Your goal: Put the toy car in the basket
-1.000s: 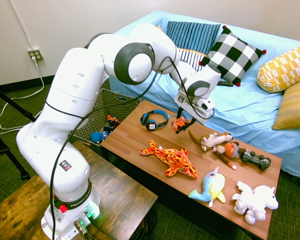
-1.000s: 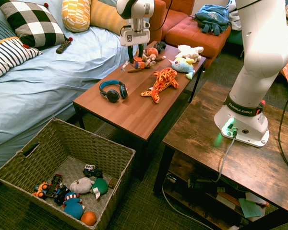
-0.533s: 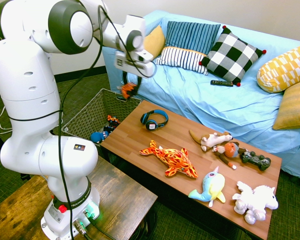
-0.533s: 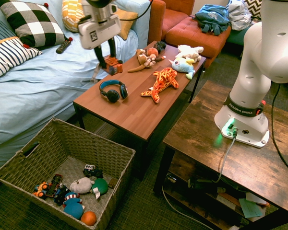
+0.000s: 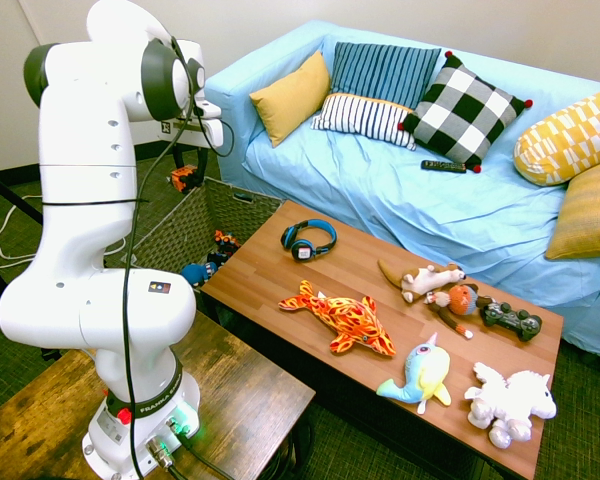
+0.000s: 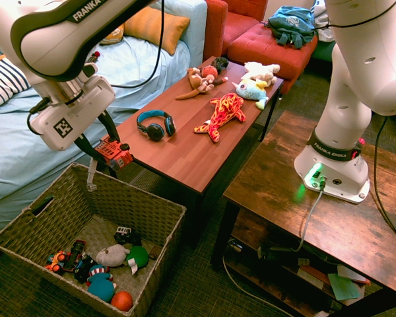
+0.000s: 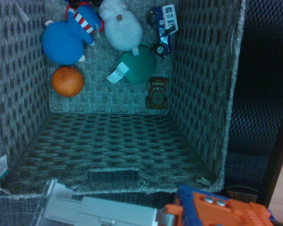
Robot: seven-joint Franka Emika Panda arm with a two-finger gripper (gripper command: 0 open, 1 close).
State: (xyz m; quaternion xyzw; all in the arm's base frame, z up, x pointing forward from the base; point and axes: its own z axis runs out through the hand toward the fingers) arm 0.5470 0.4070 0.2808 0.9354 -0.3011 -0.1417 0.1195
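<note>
Toy car (image 6: 115, 153) in the hand (image 6: 105, 149), high by the basket's (image 6: 133, 197) rim.

— Looked rough, woven and matt on the basket (image 6: 135, 206)?
— Did. Looked like hard plastic on the toy car (image 6: 116, 154).
— And on the coffee table (image 6: 178, 158)?
— Looked like smooth wood.

And there it is, "FRANKA EMIKA" reading clearly around the base of the white arm (image 6: 336, 142), with "FRANKA" again up on its dark upper link (image 6: 69, 30)!
</note>
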